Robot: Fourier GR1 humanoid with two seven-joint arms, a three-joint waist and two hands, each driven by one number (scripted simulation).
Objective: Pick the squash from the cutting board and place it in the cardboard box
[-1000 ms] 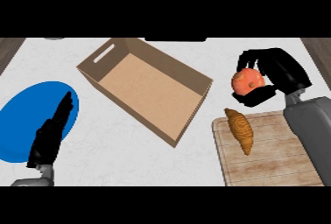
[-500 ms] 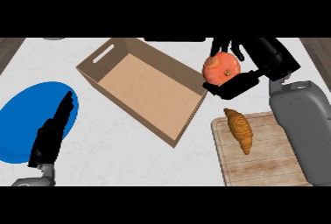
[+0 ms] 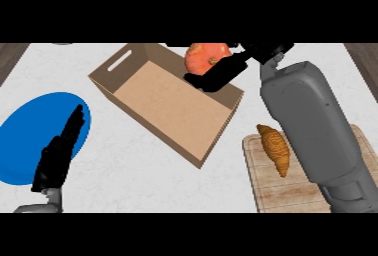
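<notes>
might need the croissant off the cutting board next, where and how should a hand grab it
Grip the croissant across its thick middle, coming straight down from above. It lies flat on the cutting board, long axis running up and down the board, tapering to thin tips, so the middle gives most to hold. Its left side is open; the right forearm hangs over its right side, so come in from the left.

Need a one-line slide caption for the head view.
Right hand holds squash over the box; croissant on board.

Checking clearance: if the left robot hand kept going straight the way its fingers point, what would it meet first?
Probably the cardboard box: the left robot hand points up-view over the blue plate, heading for the cardboard box's left corner; height unclear.
</notes>
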